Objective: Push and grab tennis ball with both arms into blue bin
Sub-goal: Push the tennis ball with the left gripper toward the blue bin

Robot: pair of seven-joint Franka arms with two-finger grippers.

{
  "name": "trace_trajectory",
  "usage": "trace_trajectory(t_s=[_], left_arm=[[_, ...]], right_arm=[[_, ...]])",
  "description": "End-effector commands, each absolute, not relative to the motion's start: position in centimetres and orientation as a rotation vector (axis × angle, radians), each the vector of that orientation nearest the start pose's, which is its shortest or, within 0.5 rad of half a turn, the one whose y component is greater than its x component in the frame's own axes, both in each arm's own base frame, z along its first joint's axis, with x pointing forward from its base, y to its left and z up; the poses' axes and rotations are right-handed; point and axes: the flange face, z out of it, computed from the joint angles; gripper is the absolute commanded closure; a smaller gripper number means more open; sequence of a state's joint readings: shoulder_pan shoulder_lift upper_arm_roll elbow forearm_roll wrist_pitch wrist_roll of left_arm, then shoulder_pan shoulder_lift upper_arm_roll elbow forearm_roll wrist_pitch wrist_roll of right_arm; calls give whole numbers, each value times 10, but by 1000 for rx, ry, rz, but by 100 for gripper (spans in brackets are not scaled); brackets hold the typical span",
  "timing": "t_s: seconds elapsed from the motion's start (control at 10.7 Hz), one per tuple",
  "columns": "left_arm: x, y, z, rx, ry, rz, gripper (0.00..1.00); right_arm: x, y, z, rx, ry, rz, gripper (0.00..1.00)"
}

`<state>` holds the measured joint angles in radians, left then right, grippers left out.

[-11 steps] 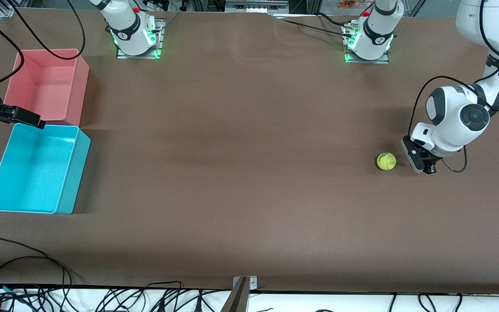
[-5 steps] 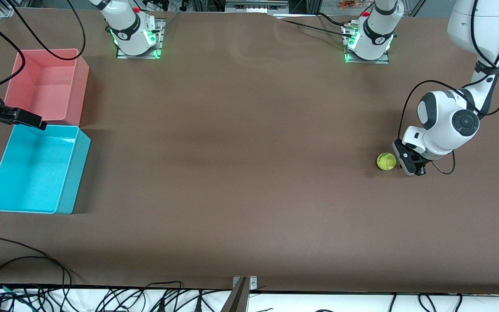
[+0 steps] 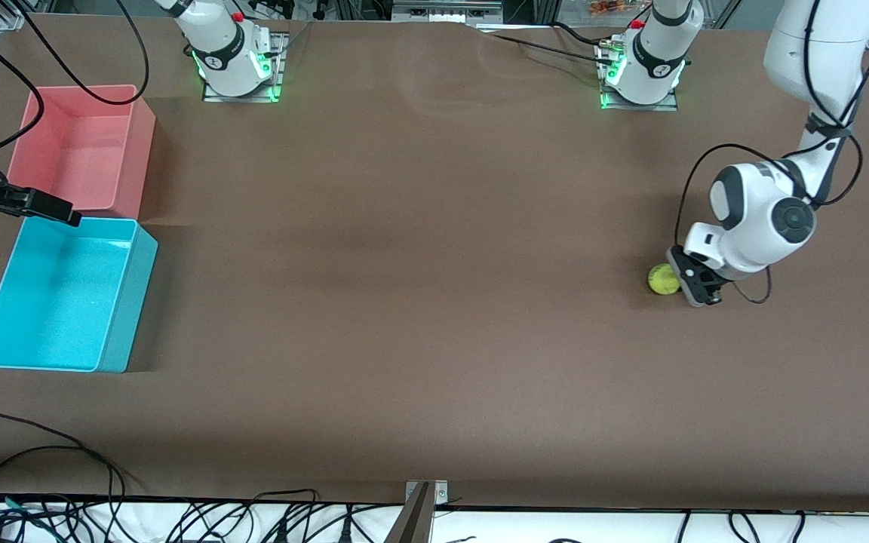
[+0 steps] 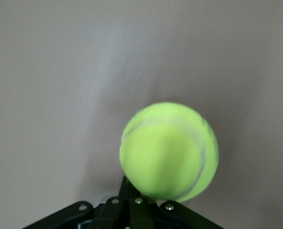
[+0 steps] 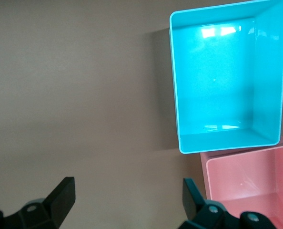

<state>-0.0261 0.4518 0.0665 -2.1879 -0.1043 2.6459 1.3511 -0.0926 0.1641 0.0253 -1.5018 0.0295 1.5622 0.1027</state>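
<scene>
Tennis ball (image 3: 661,279): yellow-green, resting on the brown table (image 3: 419,302) toward the left arm's end, well apart from both bins; the left wrist view (image 4: 169,151) shows its pale seam, which the front view does not resolve.

Left gripper (image 3: 695,290): low at the table, touching the ball on the side that faces the left arm's end; fingers pressed together with nothing between them — the ball sits against their tips, not inside them. In the left wrist view the black fingertips (image 4: 132,210) meet directly under the ball.

Left arm (image 3: 774,215): white, bent down from the table's edge, with a black cable looped around its wrist.

Blue bin (image 3: 114,302): cyan, open-topped, at the right arm's end of the table, nearer to the front camera than the pink bin. The right wrist view (image 5: 176,95) looks straight down into it and shows light glare on its floor.

Pink bin (image 3: 140,143): salmon, touching the blue bin's wall end to end; only one corner appears in the right wrist view (image 5: 237,164).

Right gripper (image 3: 46,207): over the seam between the two bins, waiting — fingers (image 5: 60,195) spread wide, holding nothing.
</scene>
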Motion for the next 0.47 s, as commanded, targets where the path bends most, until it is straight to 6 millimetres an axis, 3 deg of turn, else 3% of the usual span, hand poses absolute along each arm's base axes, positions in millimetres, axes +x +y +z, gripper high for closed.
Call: trace_trajectory(t_s=[0.0,0.09,0.19,0.37], left_arm=[[572,-67,175,-2467,1951,-170,100],[579,-85,183,-2432,1981,-203,100],[584,-83,193,-2436,1962,-227,100],[585,-50,201,-2479,1909,-212,95]], right_arm=[[599,-40,566,-3092,263,160,0],[599,-41,566,-3092,266,160,0],[599,-40,567,-3093,263,158,0],[599,-41,566,-3092,266,160,0]])
